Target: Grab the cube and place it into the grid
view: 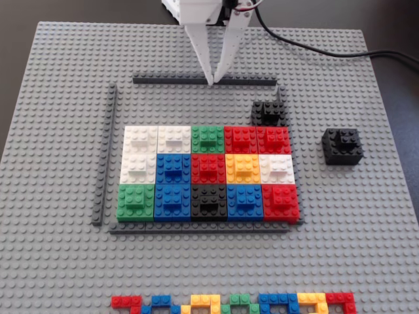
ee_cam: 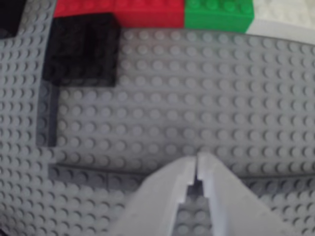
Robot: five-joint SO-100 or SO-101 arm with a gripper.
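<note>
My gripper (view: 212, 81) is shut and empty, its white fingertips meeting over the top dark-grey strip (view: 203, 80) of the frame. In the wrist view the closed tips (ee_cam: 197, 160) hover just above that strip. The grid (view: 209, 171) of coloured square blocks lies below it, framed by dark-grey strips. One black cube (view: 268, 112) sits inside the frame at the top right corner, above the red blocks; it shows in the wrist view (ee_cam: 83, 49) at upper left. A second look-alike black cube (view: 342, 146) stands outside the frame to the right.
A grey studded baseplate (view: 52, 261) carries everything. A thin line of small mixed-colour bricks (view: 236, 303) runs along the front edge. A black cable (view: 327, 49) trails off to the right behind the arm.
</note>
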